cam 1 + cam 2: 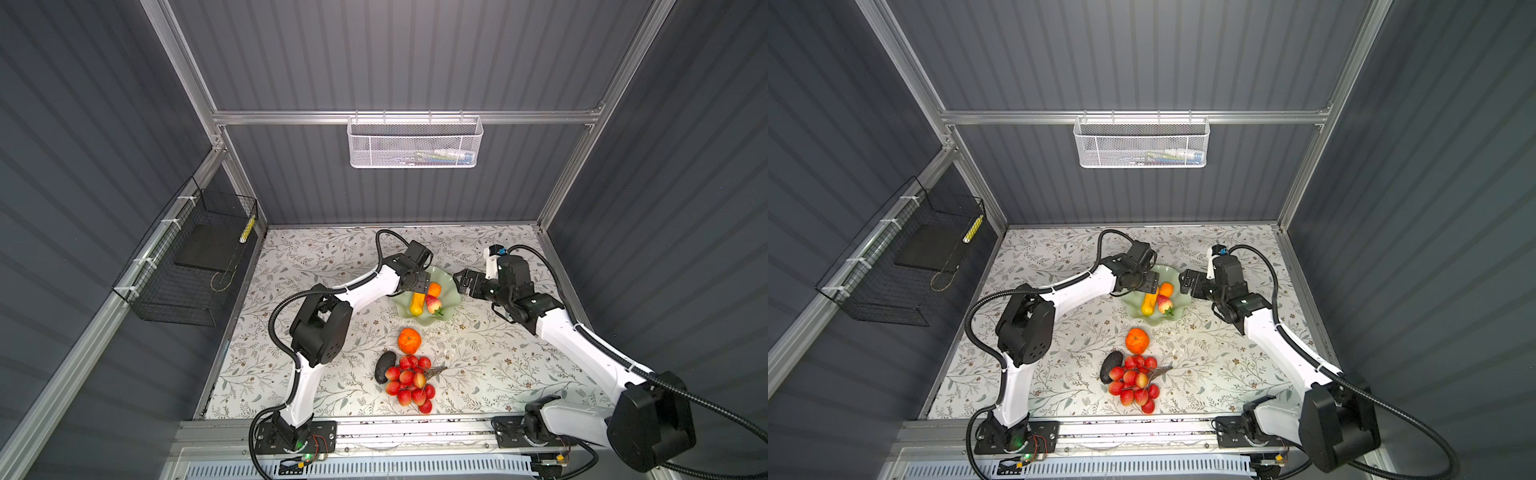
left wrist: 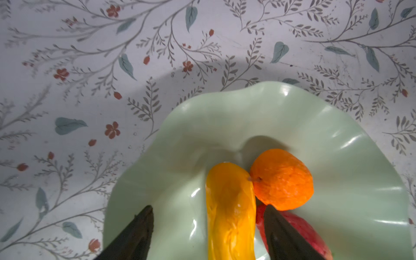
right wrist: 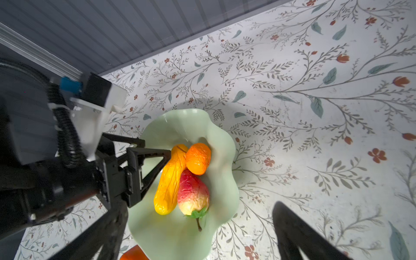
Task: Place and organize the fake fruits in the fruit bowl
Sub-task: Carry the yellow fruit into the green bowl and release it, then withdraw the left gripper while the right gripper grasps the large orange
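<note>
Yellow fruit [image 2: 229, 216] rests in the bowl [image 2: 337, 139] between my left claw [image 2: 208, 206], jaws parted; next, lift clear.

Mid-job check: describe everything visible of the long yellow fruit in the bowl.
The long yellow fruit is a plump, elongated plastic-looking piece, orange-yellow, with wrinkled glossy skin and rounded ends. It lies on its side in the fruit bowl, one end against the small orange, its flank touching the strawberry. The left gripper stands open astride it; whether it touches the fruit is unclear.
</note>
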